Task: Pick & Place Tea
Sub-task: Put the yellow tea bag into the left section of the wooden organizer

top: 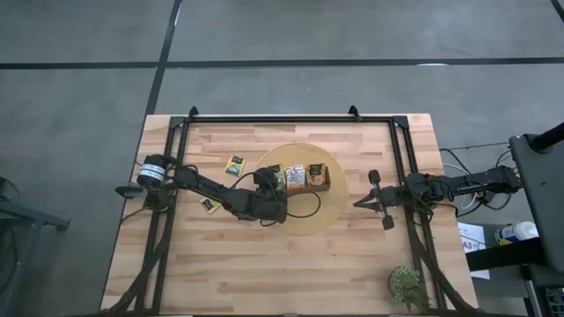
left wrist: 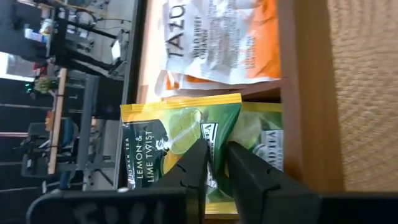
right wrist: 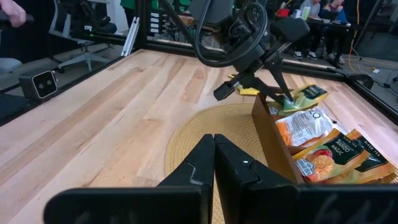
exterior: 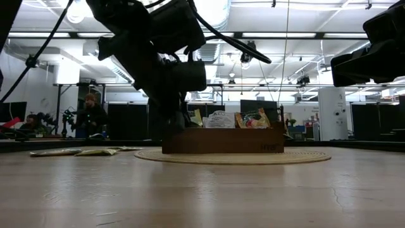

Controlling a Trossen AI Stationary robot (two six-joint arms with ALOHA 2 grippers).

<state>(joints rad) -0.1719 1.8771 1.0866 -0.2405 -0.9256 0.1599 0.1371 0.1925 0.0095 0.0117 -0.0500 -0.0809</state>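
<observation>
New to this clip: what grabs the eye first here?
The left gripper reaches into the wooden tray on the round mat, fingers astride a yellow-green tea packet standing in its end compartment. Three more packets lie loose on the table beside the mat. The right gripper waits shut, off to the side.

Two dark, nearly black jointed arms. Left arm [top: 216,192] at centre left of the overhead frame: chunky matt segments, a round silvery-white collar at its base end, a thin black cable looping off the wrist. Right arm [top: 458,185] at right edge: same dark casing, slimmer links. Left gripper [left wrist: 214,168] at bottom of its wrist frame: two black plastic fingers with stepped, notched inner edges. Right gripper [right wrist: 214,158]: two smooth black tapering fingers, a small pale dot on one.
</observation>
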